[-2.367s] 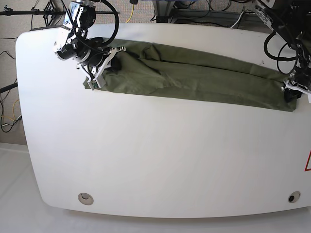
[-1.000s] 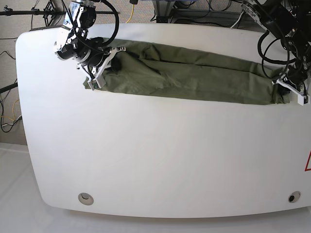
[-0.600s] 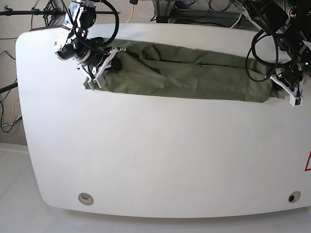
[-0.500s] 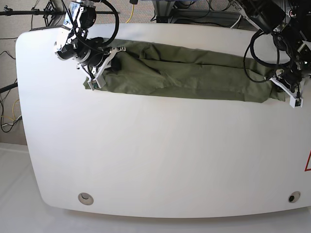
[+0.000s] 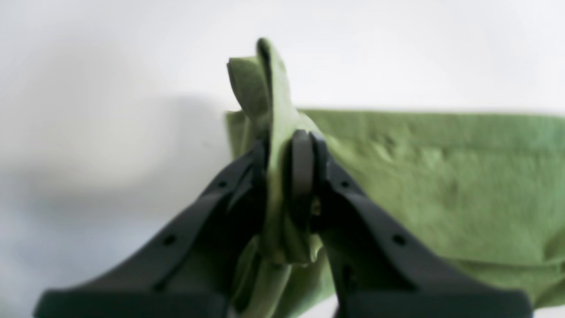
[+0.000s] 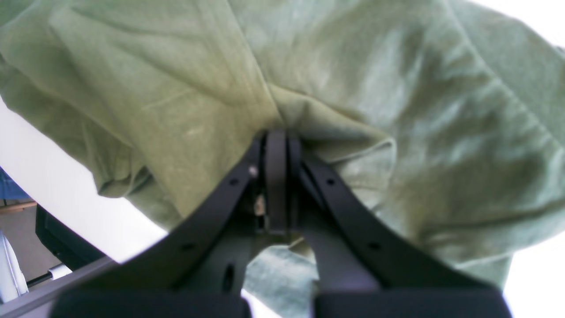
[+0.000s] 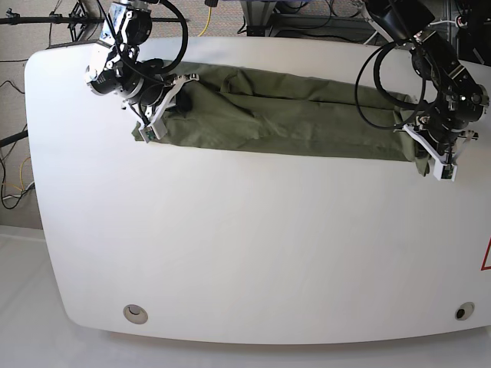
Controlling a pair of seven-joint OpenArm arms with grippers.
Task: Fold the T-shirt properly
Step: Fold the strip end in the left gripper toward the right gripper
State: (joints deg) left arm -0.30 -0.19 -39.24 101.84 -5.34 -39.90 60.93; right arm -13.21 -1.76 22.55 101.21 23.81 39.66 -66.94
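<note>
The olive-green T-shirt (image 7: 291,119) lies as a long, narrow band across the far part of the white table (image 7: 245,245). In the base view my right gripper (image 7: 163,107) is at the band's left end, shut on a bunched fold. The right wrist view shows its jaws pressed together on crumpled T-shirt (image 6: 176,101) cloth at the right gripper (image 6: 276,140). My left gripper (image 7: 430,157) holds the band's right end, slightly lifted. In the left wrist view the left gripper (image 5: 283,148) is shut on an upright fold of the T-shirt (image 5: 441,176).
Round holes sit near the table's front corners (image 7: 136,313) (image 7: 463,311). A red triangle mark (image 7: 486,257) lies at the right edge. Cables and stands (image 7: 307,19) crowd the floor behind the far edge.
My left gripper has carried the shirt's right end leftward and slightly toward the front, so the band is shorter. The right gripper and the left end have stayed still.
</note>
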